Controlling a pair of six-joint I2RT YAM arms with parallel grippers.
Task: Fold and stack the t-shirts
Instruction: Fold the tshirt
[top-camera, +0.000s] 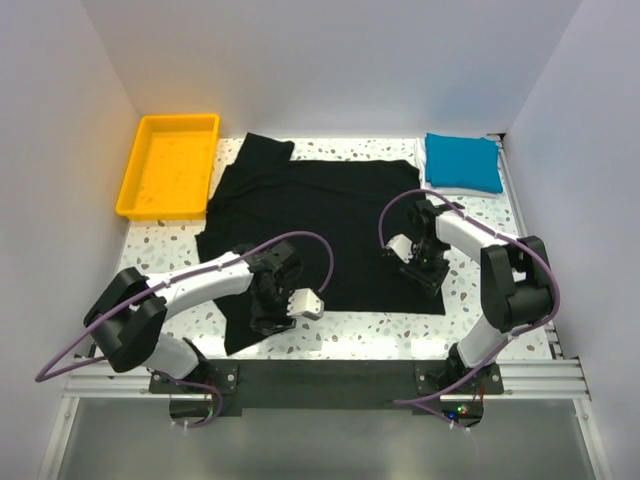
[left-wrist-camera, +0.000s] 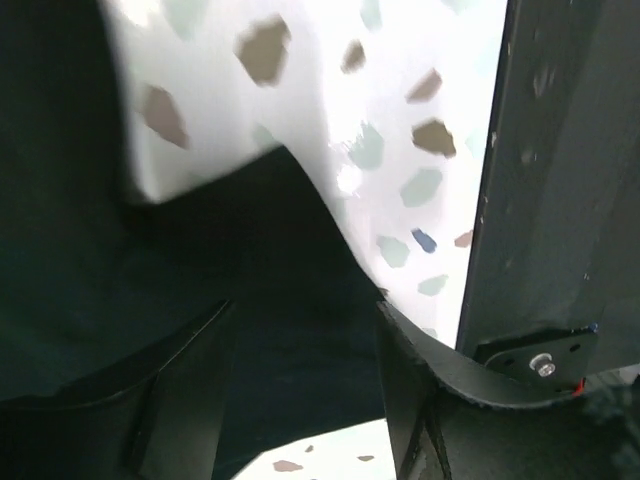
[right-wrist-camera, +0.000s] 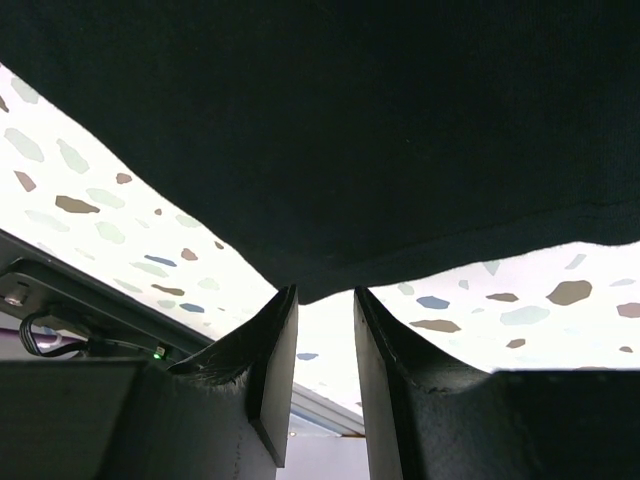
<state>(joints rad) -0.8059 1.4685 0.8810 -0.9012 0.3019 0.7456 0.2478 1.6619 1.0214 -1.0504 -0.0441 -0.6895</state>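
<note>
On table (top-camera: 400, 325), unfolded black t-shirt (top-camera: 320, 215)

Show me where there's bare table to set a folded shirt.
Bare: the near strip of table between left gripper and right gripper, below the black t-shirt; also the patch in front of the yellow bin. Crowded: right side by the blue folded shirt.

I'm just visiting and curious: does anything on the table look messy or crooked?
The black shirt lies askew: its left edge is bunched and uneven, and one sleeve pokes out beside the yellow bin. The blue shirt sits neatly folded.
</note>
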